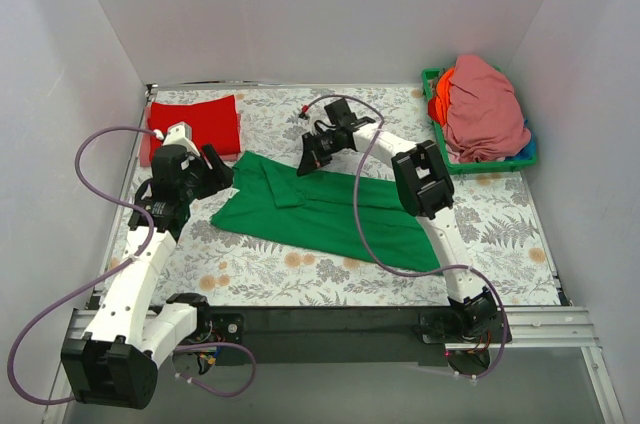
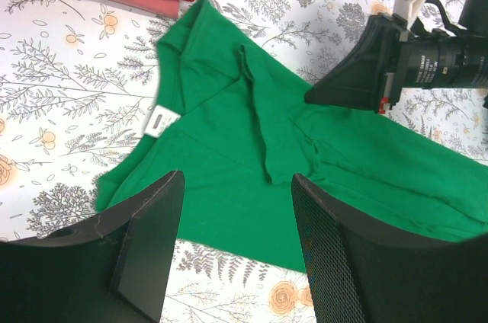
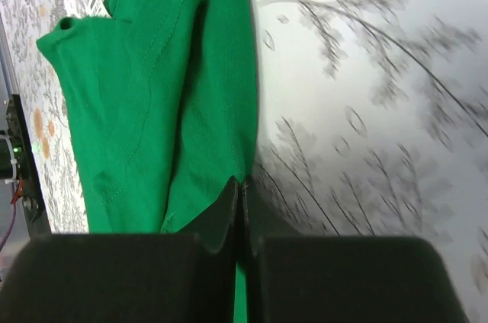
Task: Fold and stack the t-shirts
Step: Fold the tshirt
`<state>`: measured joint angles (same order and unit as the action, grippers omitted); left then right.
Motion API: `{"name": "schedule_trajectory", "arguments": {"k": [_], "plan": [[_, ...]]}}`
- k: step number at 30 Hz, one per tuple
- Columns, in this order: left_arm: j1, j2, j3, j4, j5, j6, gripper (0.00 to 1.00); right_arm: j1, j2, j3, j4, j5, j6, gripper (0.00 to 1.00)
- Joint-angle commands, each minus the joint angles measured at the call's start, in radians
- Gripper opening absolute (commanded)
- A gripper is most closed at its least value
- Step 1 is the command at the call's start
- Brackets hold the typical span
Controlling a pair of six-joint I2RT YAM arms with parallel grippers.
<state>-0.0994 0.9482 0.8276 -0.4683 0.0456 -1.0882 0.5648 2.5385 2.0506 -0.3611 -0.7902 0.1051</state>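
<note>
Right wrist view: the right fingers (image 3: 223, 220) are pressed together, pinching an edge of the green t-shirt (image 3: 152, 110). Left fingers (image 2: 145, 224) hover half spread and empty over its collar end. Its long axis runs from there diagonally past the right fingers across the bench (image 3: 366, 110).

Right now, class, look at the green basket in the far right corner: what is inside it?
A crumpled pink t-shirt heaps out of the green basket, with an orange t-shirt showing at its left. Some blue cloth shows beneath them at the right.
</note>
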Motion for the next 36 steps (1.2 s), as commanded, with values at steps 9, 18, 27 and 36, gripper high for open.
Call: {"name": "schedule_trajectory", "arguments": {"k": [9, 18, 27, 36], "plan": [[0.004, -0.037, 0.016, 0.002, 0.023, -0.006, 0.57, -0.253, -0.133, -0.089, -0.045, 0.057, -0.036, 0.01], [0.004, -0.016, 0.008, 0.020, 0.082, -0.033, 0.57, -0.341, -0.032, 0.072, -0.041, 0.118, 0.005, 0.01], [0.004, 0.139, -0.024, 0.132, 0.336, -0.179, 0.60, -0.333, 0.011, 0.160, 0.031, 0.166, 0.016, 0.03], [-0.037, 0.380, -0.032, 0.286, 0.455, -0.349, 0.60, -0.342, -0.127, 0.117, 0.002, 0.147, -0.102, 0.46]]}}
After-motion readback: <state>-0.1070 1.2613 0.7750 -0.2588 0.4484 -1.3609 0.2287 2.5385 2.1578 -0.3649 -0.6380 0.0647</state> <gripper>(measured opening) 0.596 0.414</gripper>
